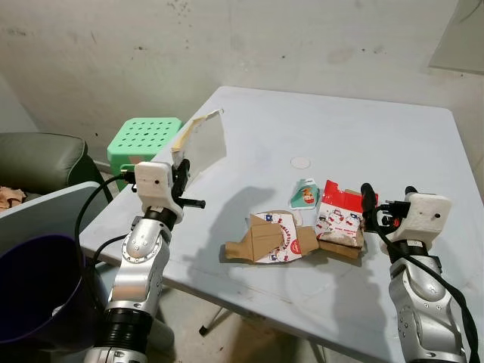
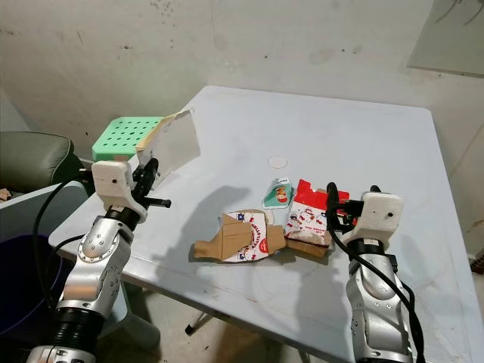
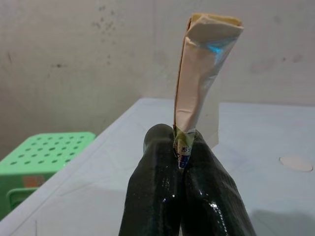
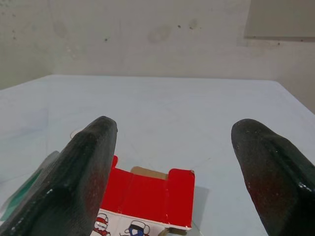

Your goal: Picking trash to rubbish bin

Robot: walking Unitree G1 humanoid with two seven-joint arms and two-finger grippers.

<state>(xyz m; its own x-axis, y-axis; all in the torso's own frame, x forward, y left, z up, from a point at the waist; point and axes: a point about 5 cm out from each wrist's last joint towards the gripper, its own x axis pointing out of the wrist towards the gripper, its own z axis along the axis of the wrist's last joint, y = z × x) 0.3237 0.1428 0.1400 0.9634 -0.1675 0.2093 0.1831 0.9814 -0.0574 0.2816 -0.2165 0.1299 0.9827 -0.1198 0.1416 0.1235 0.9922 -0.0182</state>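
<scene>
Left gripper (image 1: 180, 168) is clamped on the bottom edge of a flat paper wrapper (image 1: 203, 144), held upright over the table's left edge (image 1: 113, 212), w/ the dark rubbish bin (image 1: 34, 291) below-left. Wrapper looks light, thin, floppy; a pinch at the folded edge seems secure enough. Right gripper (image 4: 179, 162) hovers w/ fingers spread wide, just to the right of a red printed carton (image 1: 340, 215). Flattened cardboard box (image 1: 268, 238) and small teal packet (image 1: 305, 193) lie beside it. Cartons probably stiff, light; best taken by an edge.

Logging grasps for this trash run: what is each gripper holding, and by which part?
The left gripper pinches a flattened pale carton piece by its lower edge. The right gripper is open, holding nothing, just to the right of the red box.
</scene>
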